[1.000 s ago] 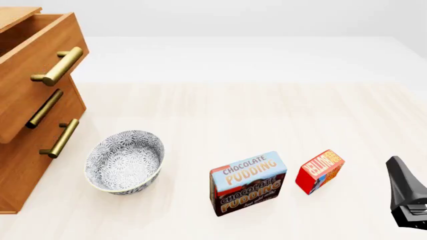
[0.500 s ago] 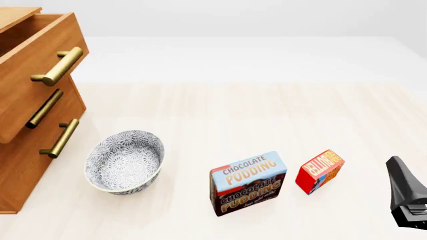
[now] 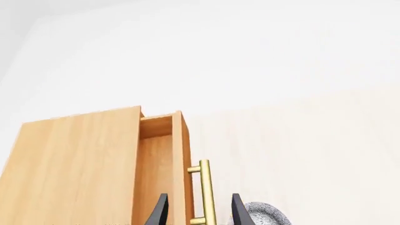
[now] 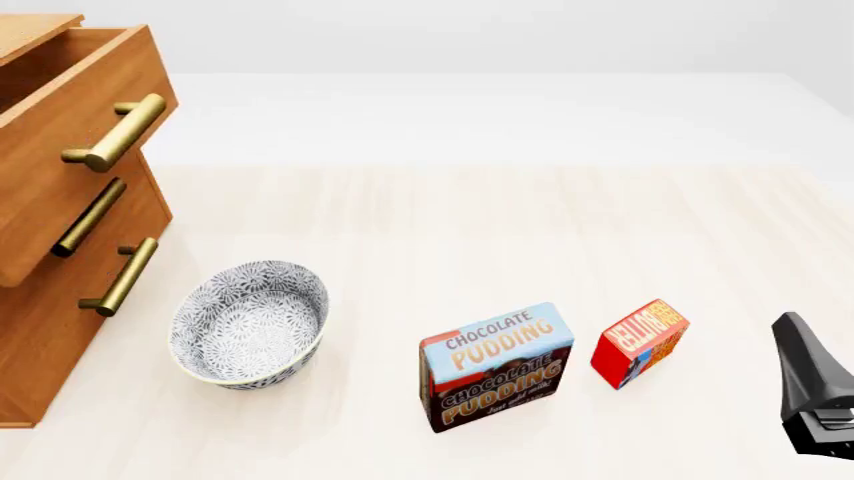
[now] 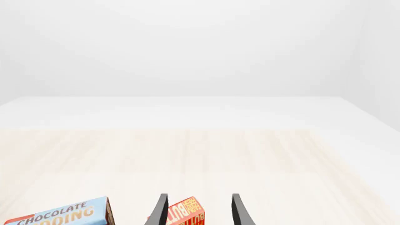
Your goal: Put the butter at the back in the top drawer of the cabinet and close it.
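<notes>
The butter (image 4: 639,342), a small red box, stands on the table near the front right, just right of the pudding box. It also shows in the right wrist view (image 5: 187,214), ahead of my open, empty right gripper (image 5: 198,212), in line with the gap between the fingers. In the front view the right gripper (image 4: 811,392) is to the right of the butter and apart from it. The cabinet (image 4: 54,330) stands at the left with its top drawer (image 4: 80,130) pulled open. My left gripper (image 3: 198,213) is open and empty, with the drawer's brass handle (image 3: 206,190) ahead of it. It is out of the front view.
A blue-and-brown Chocolate Pudding box (image 4: 497,366) stands left of the butter. A patterned grey bowl (image 4: 250,322) sits in front of the cabinet's lower drawers. The open drawer's inside (image 3: 156,173) shows as bare wood.
</notes>
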Controlling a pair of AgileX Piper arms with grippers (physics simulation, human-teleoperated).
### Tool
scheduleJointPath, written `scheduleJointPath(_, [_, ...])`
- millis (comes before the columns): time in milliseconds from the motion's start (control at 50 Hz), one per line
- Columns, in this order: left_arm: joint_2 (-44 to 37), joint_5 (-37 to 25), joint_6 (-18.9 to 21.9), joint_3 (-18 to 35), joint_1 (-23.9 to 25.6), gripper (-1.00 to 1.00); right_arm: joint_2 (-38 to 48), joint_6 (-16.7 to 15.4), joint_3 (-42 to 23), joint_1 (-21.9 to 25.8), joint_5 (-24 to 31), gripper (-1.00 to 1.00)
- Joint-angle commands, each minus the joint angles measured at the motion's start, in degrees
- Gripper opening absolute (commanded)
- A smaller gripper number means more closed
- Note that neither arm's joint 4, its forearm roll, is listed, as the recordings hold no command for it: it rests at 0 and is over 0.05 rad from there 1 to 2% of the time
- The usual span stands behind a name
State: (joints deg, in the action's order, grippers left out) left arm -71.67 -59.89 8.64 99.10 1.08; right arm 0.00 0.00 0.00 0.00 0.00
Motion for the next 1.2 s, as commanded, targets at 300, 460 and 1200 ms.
scheduleJointPath(300, [-2.00,2.94,-2.93,-5.33,-1.38,1.00,0.00,0.00,0.00,0.00,0.00,1.00])
scheduleJointPath(460, [-3.00,4.13,-3.36,-6.24,-1.98,1.00,0.00,0.00,0.00,0.00,0.00,1.00])
scheduleJointPath(1200, [-4.23,10.86,-4.36,-14.69,-2.69,1.00,0.00,0.00,0.00,0.00,0.00,1.00])
